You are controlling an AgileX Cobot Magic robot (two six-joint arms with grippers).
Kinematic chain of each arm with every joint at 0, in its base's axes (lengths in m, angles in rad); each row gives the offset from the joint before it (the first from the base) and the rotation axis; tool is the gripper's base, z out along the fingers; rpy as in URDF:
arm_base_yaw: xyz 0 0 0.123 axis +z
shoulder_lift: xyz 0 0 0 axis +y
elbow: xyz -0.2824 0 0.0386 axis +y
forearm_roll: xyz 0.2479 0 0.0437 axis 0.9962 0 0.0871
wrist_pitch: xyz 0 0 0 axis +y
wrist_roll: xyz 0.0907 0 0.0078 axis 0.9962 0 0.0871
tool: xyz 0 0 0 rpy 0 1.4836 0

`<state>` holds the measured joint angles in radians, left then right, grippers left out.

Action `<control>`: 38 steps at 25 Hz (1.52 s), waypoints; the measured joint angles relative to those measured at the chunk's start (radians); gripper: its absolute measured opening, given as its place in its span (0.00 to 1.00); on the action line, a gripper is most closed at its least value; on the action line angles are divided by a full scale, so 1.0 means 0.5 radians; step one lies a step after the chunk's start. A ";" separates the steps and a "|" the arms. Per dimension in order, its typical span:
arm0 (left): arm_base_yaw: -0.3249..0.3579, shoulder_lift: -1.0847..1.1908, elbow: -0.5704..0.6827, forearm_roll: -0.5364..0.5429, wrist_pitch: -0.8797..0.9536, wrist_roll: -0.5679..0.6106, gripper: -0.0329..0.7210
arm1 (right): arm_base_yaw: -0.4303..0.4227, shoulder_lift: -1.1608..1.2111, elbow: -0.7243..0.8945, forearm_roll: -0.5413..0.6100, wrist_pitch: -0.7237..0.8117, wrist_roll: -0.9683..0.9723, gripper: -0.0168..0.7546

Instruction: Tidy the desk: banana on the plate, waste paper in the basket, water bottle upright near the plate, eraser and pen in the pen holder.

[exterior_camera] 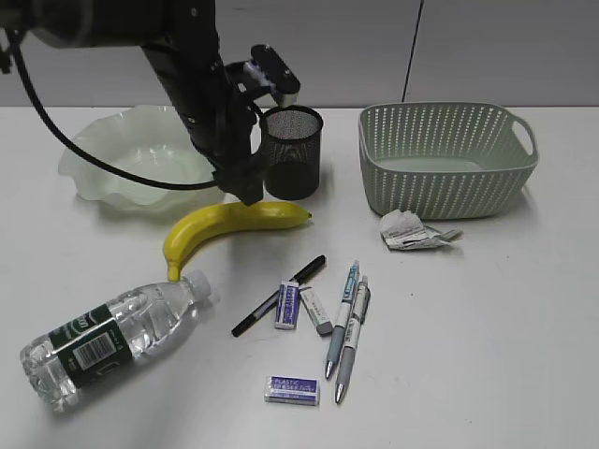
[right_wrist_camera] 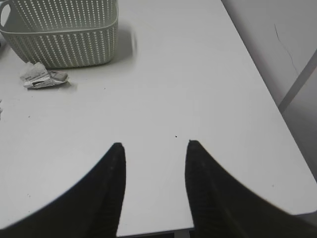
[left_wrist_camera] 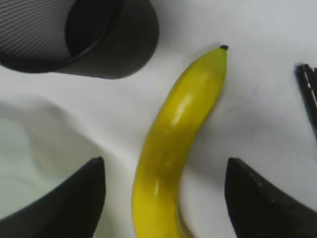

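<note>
Now my left gripper (left_wrist_camera: 166,198) hangs spread wide astride the curved yellow banana (left_wrist_camera: 173,144). Far right, my right gripper (right_wrist_camera: 154,188) is parted over bare white table (right_wrist_camera: 198,89).

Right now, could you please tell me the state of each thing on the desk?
banana: on the table, ungrasped
left pincer: open, straddling the banana
right pincer: open, empty
water bottle: lying on its side
waste paper: outside the basket
pen holder: upright
plate: no banana on it

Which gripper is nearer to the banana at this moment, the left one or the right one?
Left. The left gripper is right over the banana, open, with one finger on each side of it. The right gripper is open over bare table, beyond the basket, with no banana in its view.
</note>
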<state>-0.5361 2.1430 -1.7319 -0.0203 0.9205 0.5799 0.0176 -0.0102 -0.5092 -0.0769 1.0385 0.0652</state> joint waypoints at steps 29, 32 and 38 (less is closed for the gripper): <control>-0.004 0.358 -0.149 0.082 -0.127 0.323 0.47 | 0.000 0.000 0.000 0.000 0.000 0.000 0.45; -0.022 0.358 -0.153 0.113 -0.127 0.358 0.47 | 0.000 0.000 0.000 0.000 0.000 0.000 0.45; -0.078 0.360 -0.155 0.189 -0.121 0.364 0.47 | 0.000 0.000 0.000 0.000 0.000 0.000 0.45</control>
<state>-0.5750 2.3229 -1.8097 0.0741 0.8600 0.7619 0.0176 -0.0102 -0.5092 -0.0769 1.0385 0.0652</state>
